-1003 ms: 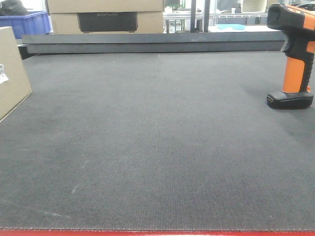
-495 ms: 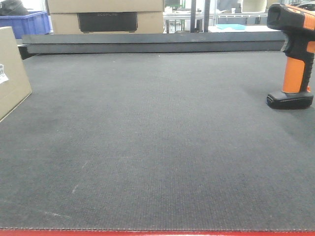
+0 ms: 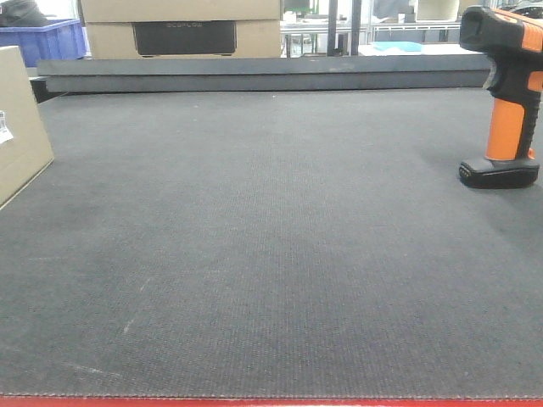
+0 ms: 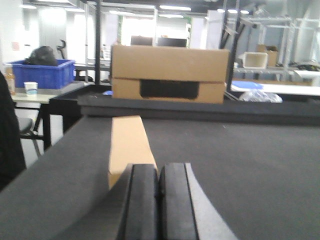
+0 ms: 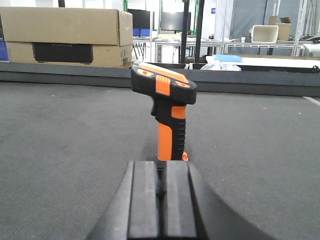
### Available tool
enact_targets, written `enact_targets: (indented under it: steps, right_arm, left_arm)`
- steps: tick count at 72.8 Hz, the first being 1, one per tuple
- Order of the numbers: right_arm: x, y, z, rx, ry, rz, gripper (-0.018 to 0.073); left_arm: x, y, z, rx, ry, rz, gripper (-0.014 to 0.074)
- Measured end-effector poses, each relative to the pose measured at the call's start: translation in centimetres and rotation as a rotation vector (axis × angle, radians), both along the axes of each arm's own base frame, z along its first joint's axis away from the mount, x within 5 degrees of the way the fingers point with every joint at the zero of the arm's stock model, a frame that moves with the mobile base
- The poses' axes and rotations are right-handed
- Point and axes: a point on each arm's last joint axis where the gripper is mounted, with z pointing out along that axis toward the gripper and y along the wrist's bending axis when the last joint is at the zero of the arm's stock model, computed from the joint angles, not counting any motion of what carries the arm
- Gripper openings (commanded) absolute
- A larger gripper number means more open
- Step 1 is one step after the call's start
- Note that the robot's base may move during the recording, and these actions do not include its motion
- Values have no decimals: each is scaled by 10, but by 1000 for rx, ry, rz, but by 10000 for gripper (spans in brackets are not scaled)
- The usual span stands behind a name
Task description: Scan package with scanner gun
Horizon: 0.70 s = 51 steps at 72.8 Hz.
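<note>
The orange and black scanner gun (image 3: 509, 93) stands upright on its base at the right edge of the dark mat. It also shows in the right wrist view (image 5: 167, 110), straight ahead of my right gripper (image 5: 161, 172), which is shut and empty a short way in front of it. The cardboard package (image 3: 19, 119) lies at the mat's left edge. In the left wrist view it is a long tan box (image 4: 128, 145) just ahead and left of my left gripper (image 4: 159, 175), which is shut and empty. Neither gripper shows in the front view.
A dark raised ledge (image 3: 263, 72) runs along the mat's far edge. Behind it stands a large cardboard box (image 3: 182, 25) and a blue bin (image 3: 51, 38) at the far left. A red strip (image 3: 271, 402) marks the mat's near edge.
</note>
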Motion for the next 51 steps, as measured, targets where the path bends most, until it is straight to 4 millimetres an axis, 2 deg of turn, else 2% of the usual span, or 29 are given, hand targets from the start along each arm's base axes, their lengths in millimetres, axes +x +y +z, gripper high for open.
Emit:
enact_targets:
  steps: [9, 14, 51]
  right_arm:
    - [0, 0, 0, 0, 0, 0, -169]
    - [0, 0, 0, 0, 0, 0, -169]
    - [0, 0, 0, 0, -3, 0, -169]
  left_arm:
    - [2, -1, -29, -26, 48, -21, -111]
    - [2, -1, -37, -37, 43, -22, -111]
    - [0, -1, -39, -42, 18, -21, -111]
